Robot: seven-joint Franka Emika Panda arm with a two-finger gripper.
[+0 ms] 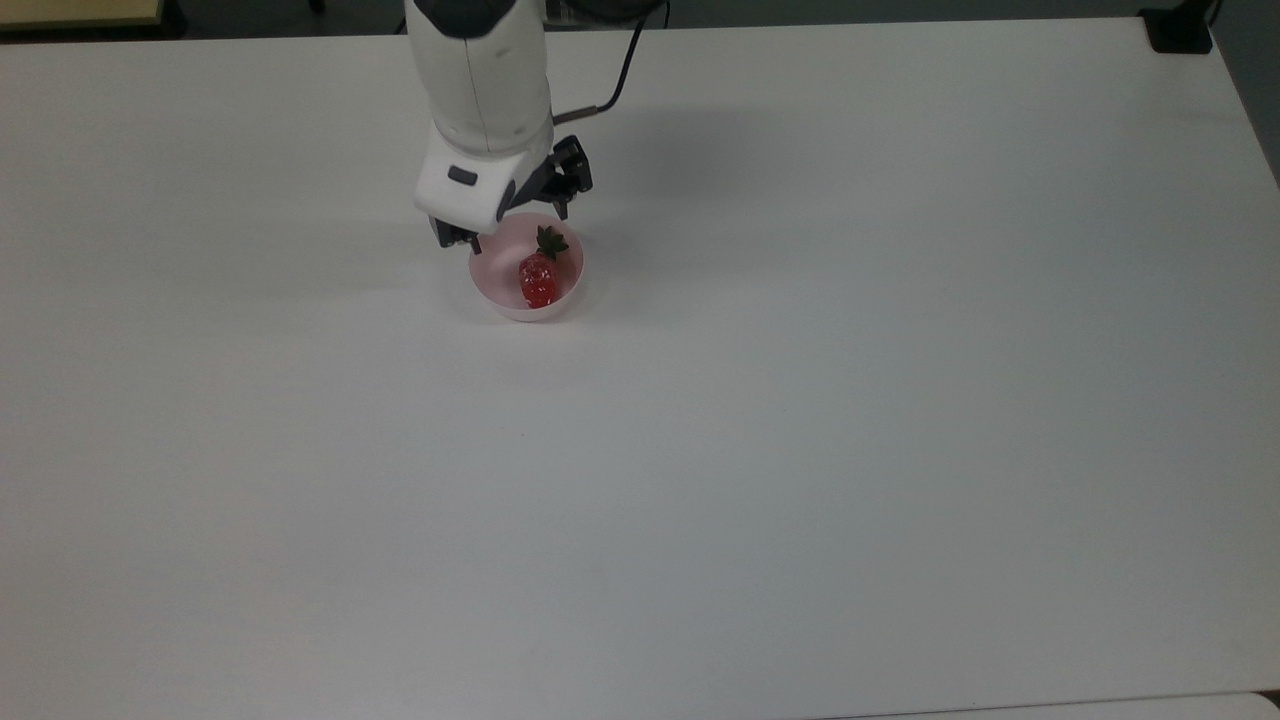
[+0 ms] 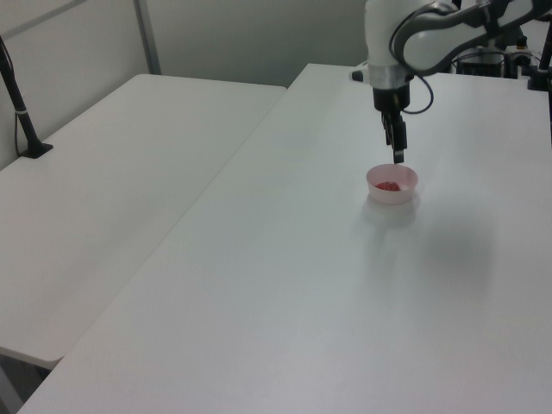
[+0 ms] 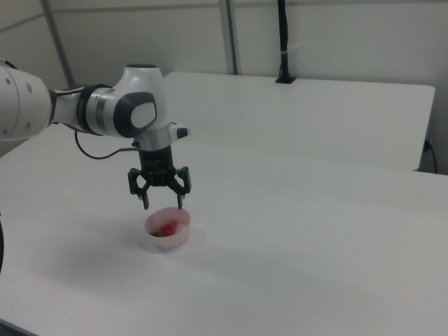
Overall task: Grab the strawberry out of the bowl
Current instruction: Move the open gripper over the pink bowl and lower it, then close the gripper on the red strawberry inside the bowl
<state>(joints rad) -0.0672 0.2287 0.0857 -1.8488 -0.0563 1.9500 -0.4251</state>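
A small pale pink bowl (image 1: 492,275) stands on the white table, left of centre in the top view. Inside it lies a glossy red strawberry (image 1: 538,281), its dark green leafy top towards the table's far edge. My gripper (image 1: 518,232) hangs open just above the bowl's far rim, fingers pointing down and spread about as wide as the bowl. In the right view the gripper (image 3: 163,205) hovers a little above the bowl (image 3: 176,239), apart from the strawberry (image 3: 166,228). In the left view the gripper (image 2: 398,155) is over the bowl (image 2: 381,195), with the strawberry (image 2: 389,185) inside.
The white table (image 1: 800,450) stretches wide and bare around the bowl. A second white table (image 2: 112,172) adjoins it on the left view's left, with a black post (image 2: 21,112) on it. A black clamp (image 1: 1180,30) sits at the top view's far right corner.
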